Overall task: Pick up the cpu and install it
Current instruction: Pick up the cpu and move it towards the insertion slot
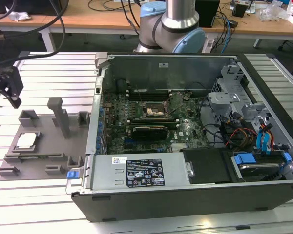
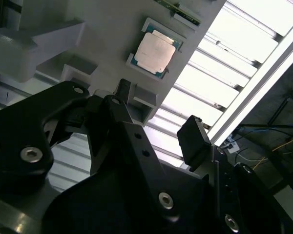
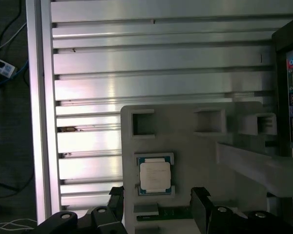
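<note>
Black pincer (image 3: pixel 157 200) gapes wide, empty, clear of the cpu (image 3: pixel 155 176)

Even, bright overhead light was seen across the exterior view. In both wrist views strong glare was thrown off the slatted tabletop (image 3: pixel 151 87) (image 2: pixel 200 92), and the tool (image 2: pixel 158 109) (image 3: pixel 158 204) was left as a dark, shadowed silhouette.

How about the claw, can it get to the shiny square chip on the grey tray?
Probably yes. The cpu lies uncovered in the grey tray, the open gripper hangs above it, and the tray's tall posts stand off to one side.
</note>
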{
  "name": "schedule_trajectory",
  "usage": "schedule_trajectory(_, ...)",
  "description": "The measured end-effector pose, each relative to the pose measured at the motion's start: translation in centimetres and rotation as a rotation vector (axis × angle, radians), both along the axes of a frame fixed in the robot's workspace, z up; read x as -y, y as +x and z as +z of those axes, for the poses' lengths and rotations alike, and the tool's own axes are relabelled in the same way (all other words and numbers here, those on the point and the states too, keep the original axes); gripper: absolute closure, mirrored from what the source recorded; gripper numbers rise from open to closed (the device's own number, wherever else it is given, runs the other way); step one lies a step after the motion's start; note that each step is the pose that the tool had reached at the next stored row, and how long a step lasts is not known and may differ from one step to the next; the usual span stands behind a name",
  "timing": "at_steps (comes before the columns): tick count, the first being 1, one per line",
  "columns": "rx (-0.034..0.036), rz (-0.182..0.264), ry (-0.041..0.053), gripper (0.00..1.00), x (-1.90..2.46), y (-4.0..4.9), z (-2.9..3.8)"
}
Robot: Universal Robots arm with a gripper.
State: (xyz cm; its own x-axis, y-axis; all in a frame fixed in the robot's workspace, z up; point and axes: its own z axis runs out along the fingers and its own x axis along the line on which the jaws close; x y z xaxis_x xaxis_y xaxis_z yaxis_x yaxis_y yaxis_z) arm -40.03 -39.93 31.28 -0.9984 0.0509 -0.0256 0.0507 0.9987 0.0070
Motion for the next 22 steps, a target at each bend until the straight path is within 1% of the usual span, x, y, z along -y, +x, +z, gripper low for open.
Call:
schedule_trajectory(10, 0.0000, 0.000, 0.0000, 0.34, 0.00, 0.00, -0.36)
schedule_trajectory(11, 0.0001, 0.000, -0.0001, 0.34, 0.00, 0.00, -0.73)
schedule_trajectory(12, 0.0002, 0.009, -0.0735, 0.34, -0.06, 0.01, -1.09)
schedule_trajectory(13, 0.0001, 0.013, -0.0808, 0.34, -0.06, 0.01, -1.36)
schedule_trajectory(22, 0.0002, 0.013, -0.0818, 0.34, -0.06, 0.01, -1.76)
